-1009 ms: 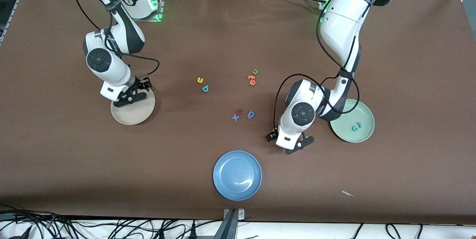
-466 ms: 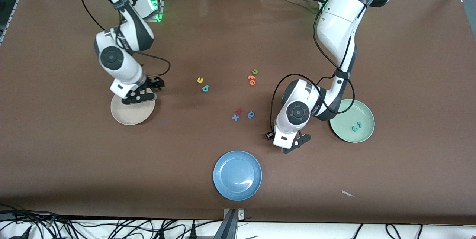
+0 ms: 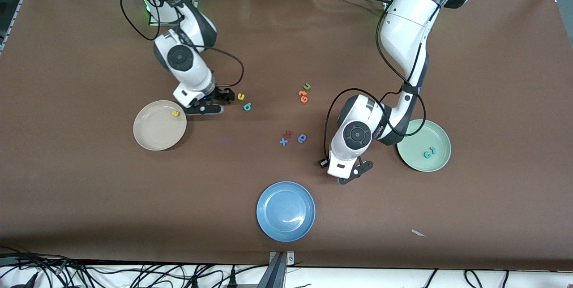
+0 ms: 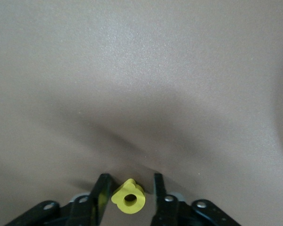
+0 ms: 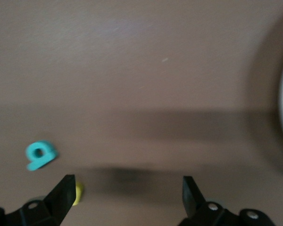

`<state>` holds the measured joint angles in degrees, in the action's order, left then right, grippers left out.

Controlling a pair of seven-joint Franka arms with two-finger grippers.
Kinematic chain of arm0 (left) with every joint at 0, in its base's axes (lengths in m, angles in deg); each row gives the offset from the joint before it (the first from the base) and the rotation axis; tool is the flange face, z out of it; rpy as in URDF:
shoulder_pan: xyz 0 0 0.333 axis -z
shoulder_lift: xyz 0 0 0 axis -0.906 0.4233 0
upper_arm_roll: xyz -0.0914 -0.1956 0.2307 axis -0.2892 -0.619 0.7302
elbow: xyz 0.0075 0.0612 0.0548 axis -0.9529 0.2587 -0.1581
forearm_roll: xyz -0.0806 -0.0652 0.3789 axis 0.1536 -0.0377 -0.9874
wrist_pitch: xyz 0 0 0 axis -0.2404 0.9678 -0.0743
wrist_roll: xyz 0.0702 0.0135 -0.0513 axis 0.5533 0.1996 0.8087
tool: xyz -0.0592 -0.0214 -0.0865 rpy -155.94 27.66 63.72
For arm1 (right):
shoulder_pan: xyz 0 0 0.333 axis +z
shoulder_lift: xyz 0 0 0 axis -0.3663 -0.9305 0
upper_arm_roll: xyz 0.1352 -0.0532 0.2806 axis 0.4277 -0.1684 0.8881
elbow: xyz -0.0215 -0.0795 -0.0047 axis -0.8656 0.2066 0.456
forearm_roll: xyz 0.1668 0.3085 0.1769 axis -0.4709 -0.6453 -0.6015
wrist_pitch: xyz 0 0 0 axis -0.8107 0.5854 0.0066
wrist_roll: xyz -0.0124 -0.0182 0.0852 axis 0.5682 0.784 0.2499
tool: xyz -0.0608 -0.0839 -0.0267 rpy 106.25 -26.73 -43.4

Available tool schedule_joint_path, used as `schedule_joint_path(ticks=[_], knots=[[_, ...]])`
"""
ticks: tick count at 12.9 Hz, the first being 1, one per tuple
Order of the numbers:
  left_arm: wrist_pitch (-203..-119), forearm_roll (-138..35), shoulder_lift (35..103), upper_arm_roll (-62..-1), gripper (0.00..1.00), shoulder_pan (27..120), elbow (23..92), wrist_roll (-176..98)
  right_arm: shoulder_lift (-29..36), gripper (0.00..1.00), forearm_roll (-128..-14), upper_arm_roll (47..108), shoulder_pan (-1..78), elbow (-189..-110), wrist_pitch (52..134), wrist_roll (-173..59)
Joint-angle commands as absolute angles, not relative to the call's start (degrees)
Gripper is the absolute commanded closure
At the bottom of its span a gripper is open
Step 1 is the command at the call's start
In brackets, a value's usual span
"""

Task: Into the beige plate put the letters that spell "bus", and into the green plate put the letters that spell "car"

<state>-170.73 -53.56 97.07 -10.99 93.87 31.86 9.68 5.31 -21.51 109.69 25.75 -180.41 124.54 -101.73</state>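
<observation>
Left gripper (image 3: 353, 175) is straddling yellow "a" (image 4: 129, 200) on the table between blue plate (image 3: 285, 211) and green plate (image 3: 424, 145).
Its jaws are standing partly open, not yet clamping. The foam is likely light and squashy, so pinch the outer edges gently. Right gripper (image 5: 127, 188) is hovering wide open, empty.

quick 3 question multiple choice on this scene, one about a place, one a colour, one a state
1. The yellow s lies in which plate?
A blue
B beige
C green

2. The letters in the green plate are:
A orange
B yellow
C teal

3. The right gripper, over the table beside the beige plate, is:
A open and empty
B shut on a teal letter
C shut on a plate's rim

Answers:
1 B, the s sits just inside the beige plate's rim.
2 C, both small letters there are teal.
3 A, the right wrist view shows its fingers wide apart with nothing between them.

The left gripper is low over the table by the green plate.
</observation>
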Motion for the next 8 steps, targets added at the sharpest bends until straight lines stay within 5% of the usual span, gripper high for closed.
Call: schedule_joint_path(ticks=[1,8], knots=[[-170.1,-53.0,97.9,-10.2,0.64,94.6,30.6,10.1,4.2,0.00,-22.0,109.5,29.7,-179.3,125.3,-108.8],[-168.8,-53.3,97.4,-10.0,0.75,94.0,30.5,8.8,1.4,0.01,-20.2,108.6,31.7,-179.4,128.6,-112.6]])
